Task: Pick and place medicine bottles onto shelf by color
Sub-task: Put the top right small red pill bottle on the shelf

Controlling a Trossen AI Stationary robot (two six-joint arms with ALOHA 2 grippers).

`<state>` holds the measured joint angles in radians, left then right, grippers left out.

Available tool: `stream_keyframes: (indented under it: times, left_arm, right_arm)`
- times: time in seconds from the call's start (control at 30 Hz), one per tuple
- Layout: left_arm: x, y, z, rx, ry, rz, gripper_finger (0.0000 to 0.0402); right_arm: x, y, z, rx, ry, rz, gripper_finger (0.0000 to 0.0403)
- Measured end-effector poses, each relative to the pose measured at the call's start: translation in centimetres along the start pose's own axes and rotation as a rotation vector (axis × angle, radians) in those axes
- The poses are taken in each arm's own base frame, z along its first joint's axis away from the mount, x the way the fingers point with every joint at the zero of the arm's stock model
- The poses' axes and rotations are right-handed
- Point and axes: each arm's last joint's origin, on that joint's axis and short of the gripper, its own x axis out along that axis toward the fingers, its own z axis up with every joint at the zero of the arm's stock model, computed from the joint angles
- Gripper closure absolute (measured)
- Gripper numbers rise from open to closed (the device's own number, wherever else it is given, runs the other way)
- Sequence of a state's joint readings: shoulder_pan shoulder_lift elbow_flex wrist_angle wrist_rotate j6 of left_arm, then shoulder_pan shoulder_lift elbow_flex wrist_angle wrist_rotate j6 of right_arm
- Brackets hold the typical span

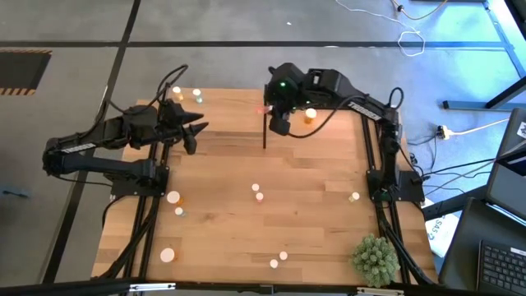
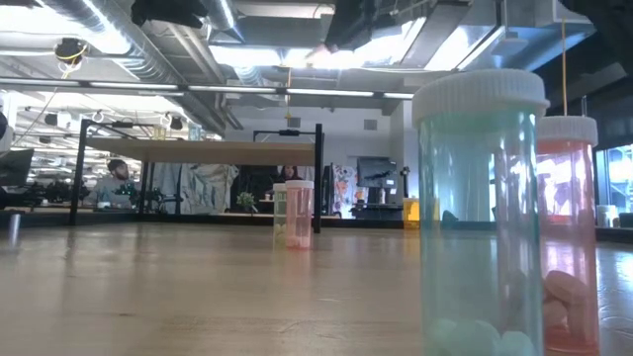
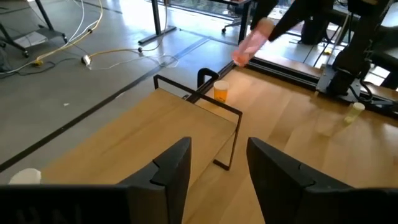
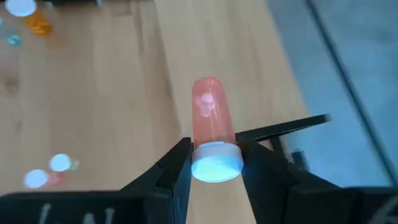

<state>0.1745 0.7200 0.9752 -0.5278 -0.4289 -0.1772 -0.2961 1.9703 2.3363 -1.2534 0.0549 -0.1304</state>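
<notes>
My right gripper (image 4: 214, 168) is shut on a reddish medicine bottle (image 4: 211, 115) above the light wooden shelf (image 1: 230, 115), near a black post (image 1: 265, 131). The bottle also shows in the high view (image 1: 265, 108) and, blurred, in the left wrist view (image 3: 249, 43). An orange bottle (image 1: 310, 115) stands on the table beside the shelf. My left gripper (image 3: 217, 168) is open and empty at the shelf's left part (image 1: 193, 131). Several more bottles stand on the table, among them a pale green one (image 2: 480, 218) and a reddish one (image 2: 566, 227) at the near edge. My right gripper pinches the bottle's white cap (image 4: 216, 163) between its two fingers, one on each side. The bottle's body sticks out forward past the fingertips, its bottom end away from the gripper. It is lifted clear above the shelf top.
Two bottles (image 1: 177, 90) stand at the shelf's far left. Loose bottles stand on the table at left (image 1: 173, 197), middle (image 1: 257, 192), near (image 1: 279, 259) and right (image 1: 354, 197). A spiky green plant ball (image 1: 376, 256) sits at the near right corner. People sit in the room behind.
</notes>
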Motion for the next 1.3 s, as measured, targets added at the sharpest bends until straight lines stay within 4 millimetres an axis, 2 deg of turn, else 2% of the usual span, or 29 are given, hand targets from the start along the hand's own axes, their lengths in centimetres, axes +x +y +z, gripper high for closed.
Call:
stream_keyframes:
  times: [0.3,0.6,0.8,1.0,1.3]
  left_arm:
    - [0.1,0.1,-0.6,-0.028,0.062,0.012,0.0252]
    - [1.5,-0.5,-1.2,-0.023,0.133,0.025,0.0252]
    - [2.8,-1.0,-1.6,-0.003,0.177,0.028,0.0251]
    - [3.7,-1.4,-2.0,0.051,0.210,0.031,0.0252]
    - [5.5,-2.2,-2.4,0.284,0.247,0.012,0.0252]
  right_arm:
    - [5.0,0.3,0.1,0.063,0.075,0.051,0.0278]
    - [9.6,0.6,-0.5,0.101,0.169,0.069,0.0278]
    - [10.7,0.7,-0.7,0.123,0.194,0.057,0.0278]
    - [10.7,0.6,-0.6,0.122,0.188,0.051,0.0278]
    - [10.7,0.6,-0.6,0.118,0.188,0.051,0.0278]
